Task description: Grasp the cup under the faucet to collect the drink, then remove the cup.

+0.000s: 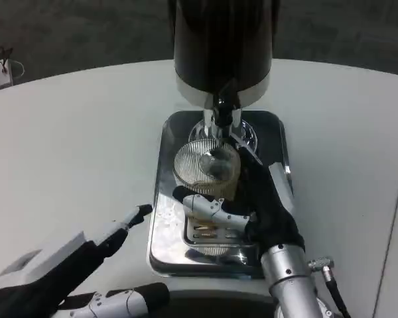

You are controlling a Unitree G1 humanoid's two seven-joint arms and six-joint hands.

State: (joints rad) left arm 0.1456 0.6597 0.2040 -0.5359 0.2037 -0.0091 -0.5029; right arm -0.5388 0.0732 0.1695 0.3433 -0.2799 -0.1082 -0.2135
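Cup [205, 169] is held above the metal tray [160, 218], right under the faucet [220, 109]. The right hand [242, 205] is wrapped round its near side, so pulling straight back looks easiest. Left hand [86, 265] waits nearby with fingers spread.

Right hand [262, 202] wraps the clear ribbed cup [205, 165], which is held above the shiny metal tray [162, 225] right under the faucet [224, 109] of the dark dispenser [222, 40]. There's possibly some pale liquid inside. Left hand [86, 265] hovers, fingers spread, beside the tray.
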